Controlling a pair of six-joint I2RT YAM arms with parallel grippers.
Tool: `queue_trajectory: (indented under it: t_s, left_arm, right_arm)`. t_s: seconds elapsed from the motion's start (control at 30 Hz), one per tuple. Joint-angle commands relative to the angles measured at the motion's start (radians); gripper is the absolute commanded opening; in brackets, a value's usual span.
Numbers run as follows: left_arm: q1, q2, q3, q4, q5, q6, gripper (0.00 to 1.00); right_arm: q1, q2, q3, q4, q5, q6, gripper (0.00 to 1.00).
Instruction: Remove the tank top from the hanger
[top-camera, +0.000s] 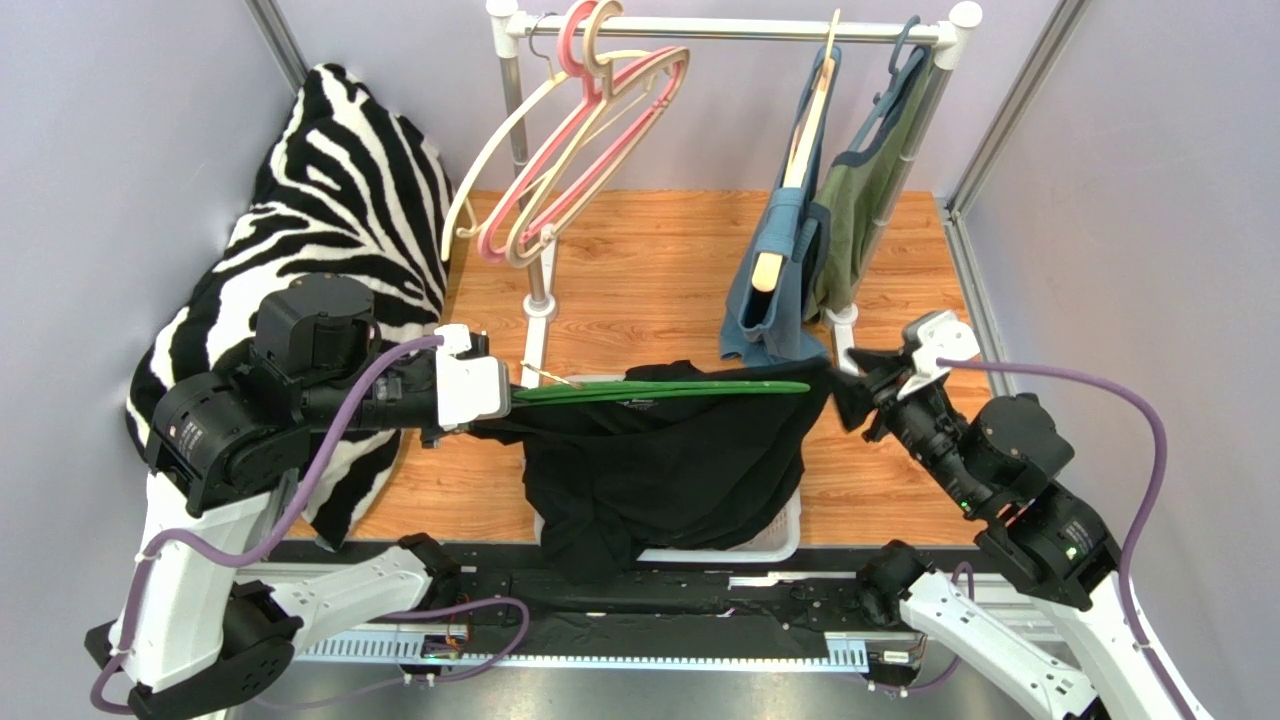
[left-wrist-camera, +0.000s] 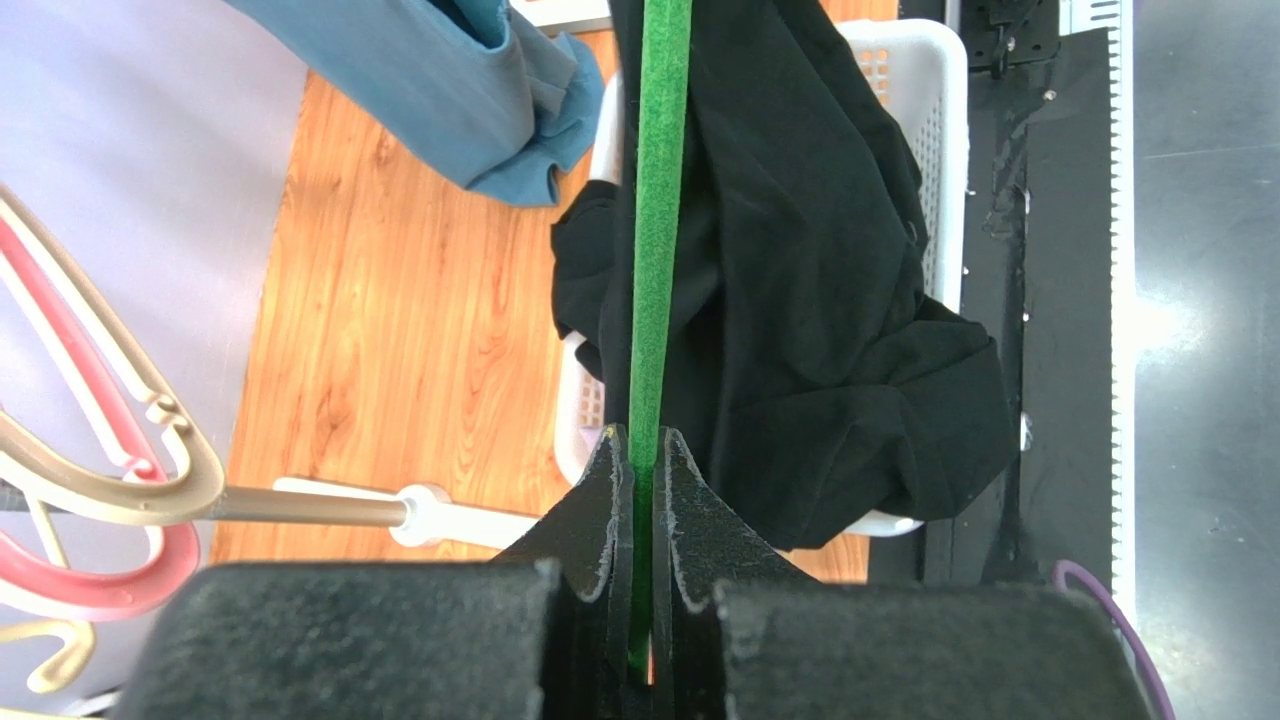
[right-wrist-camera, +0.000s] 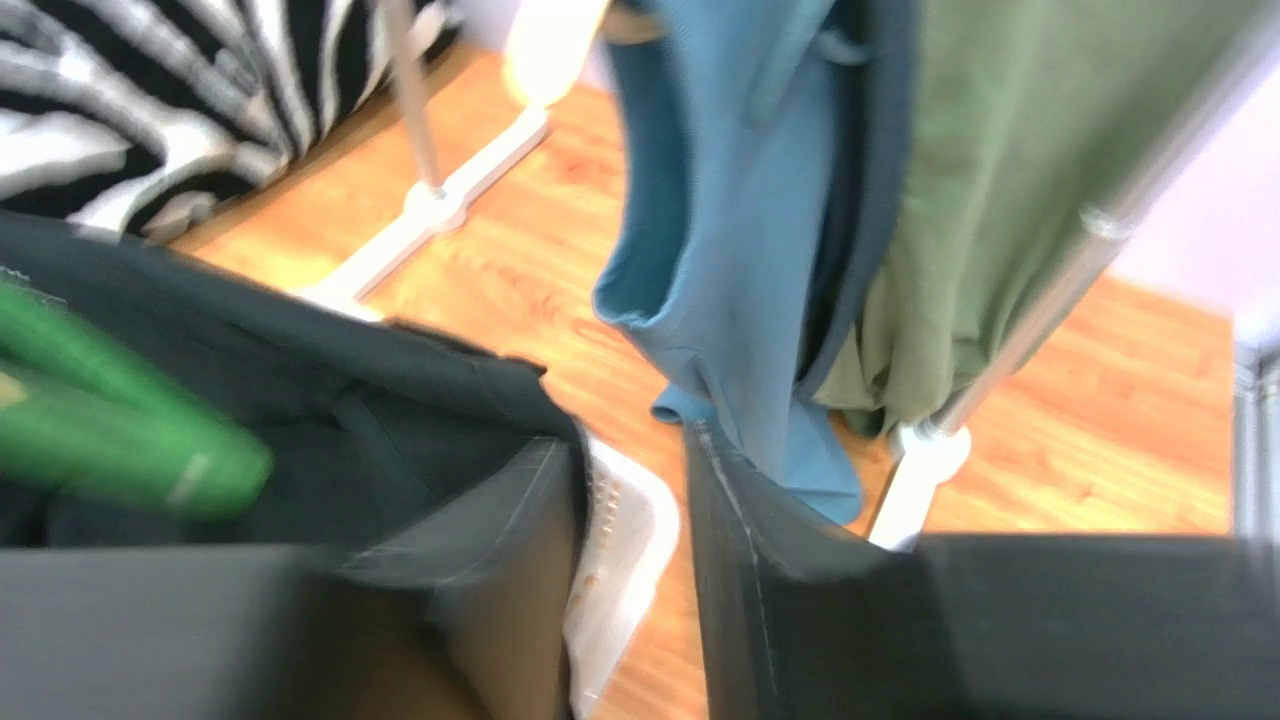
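Note:
A black tank top (top-camera: 661, 465) hangs on a green hanger (top-camera: 661, 392) held level over a white basket (top-camera: 789, 525). My left gripper (top-camera: 519, 398) is shut on the hanger's left end. In the left wrist view its jaws (left-wrist-camera: 643, 450) clamp the green bar (left-wrist-camera: 657, 225), with the tank top (left-wrist-camera: 812, 300) draped beyond. My right gripper (top-camera: 852, 383) is at the hanger's right end, by the edge of the fabric. In the blurred right wrist view its jaws (right-wrist-camera: 631, 495) stand apart with only the basket (right-wrist-camera: 624, 525) between them. The black fabric (right-wrist-camera: 301, 390) lies against the left finger, and the hanger tip (right-wrist-camera: 120, 443) is further left.
A clothes rack (top-camera: 736, 27) stands at the back with empty pink and cream hangers (top-camera: 579, 135), a blue garment (top-camera: 774, 270) and an olive garment (top-camera: 864, 195). A zebra-print cushion (top-camera: 331, 195) fills the left side. Grey walls close in both sides.

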Motion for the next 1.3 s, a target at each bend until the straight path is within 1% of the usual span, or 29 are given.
queue_trajectory:
  t_s: [0.0,0.03,0.07,0.17,0.3,0.37,0.4,0.5,0.7,0.8,0.9,0.93,1.0,1.03,1.1,1.13,1.23,1.27]
  left_arm:
    - [0.004,0.024,0.038,0.027,0.005,0.023,0.0]
    - [0.006,0.03,0.035,0.028,0.003,0.025,0.0]
    - [0.006,0.041,0.031,0.028,0.003,0.026,0.0]
    - [0.006,0.058,0.021,0.03,0.01,0.028,0.0]
    - [0.003,0.075,0.01,0.03,0.026,0.025,0.0]
    - [-0.002,0.082,0.007,0.025,0.04,0.019,0.0]
    - [-0.005,0.086,0.004,0.024,0.046,0.016,0.0]
    - [-0.008,0.092,-0.004,0.022,0.068,0.0,0.0]
    - [-0.017,0.099,-0.015,0.009,0.092,0.008,0.0]
    - [-0.02,0.102,-0.015,0.004,0.105,0.009,0.0]
    - [-0.022,0.102,-0.002,0.001,0.105,0.009,0.0]
    - [-0.022,0.102,-0.001,0.001,0.105,0.009,0.0]
    - [-0.022,0.102,0.01,0.001,0.108,0.011,0.0]
    - [-0.022,0.104,0.011,-0.001,0.109,0.009,0.0]
    - [-0.022,0.106,0.022,0.001,0.114,0.008,0.0]
    - [-0.022,0.106,0.025,0.001,0.114,0.008,0.0]
    - [-0.022,0.11,0.05,0.007,0.123,-0.001,0.0]
    - [-0.022,0.112,0.057,0.007,0.126,-0.009,0.0]
  right_arm:
    - [0.002,-0.063,0.064,-0.082,-0.19,-0.176,0.59]
    - [0.002,-0.077,0.074,-0.093,-0.205,-0.192,0.62]
    - [0.002,-0.099,0.09,-0.117,-0.217,-0.209,0.68]
    - [0.002,-0.12,0.148,-0.153,-0.308,-0.262,0.73]
    - [0.002,-0.079,0.197,-0.158,-0.458,-0.302,0.73]
    - [0.0,-0.042,0.208,-0.133,-0.504,-0.31,0.73]
    - [0.002,-0.003,0.209,-0.124,-0.559,-0.313,0.73]
    - [0.002,0.077,0.216,-0.078,-0.656,-0.318,0.7]
    - [0.002,0.17,0.249,0.002,-0.725,-0.336,0.67]
    - [0.003,0.211,0.266,0.01,-0.759,-0.331,0.63]
    - [0.003,0.231,0.262,0.011,-0.783,-0.318,0.51]
    - [0.003,0.234,0.259,0.014,-0.791,-0.316,0.44]
    - [0.003,0.234,0.243,0.017,-0.81,-0.307,0.36]
    - [0.003,0.237,0.24,0.017,-0.811,-0.296,0.27]
    - [0.005,0.242,0.236,0.014,-0.814,-0.284,0.18]
    - [0.005,0.243,0.232,0.013,-0.814,-0.276,0.09]
    - [0.005,0.24,0.231,-0.006,-0.813,-0.27,0.0]
    - [0.003,0.239,0.229,-0.009,-0.811,-0.261,0.0]
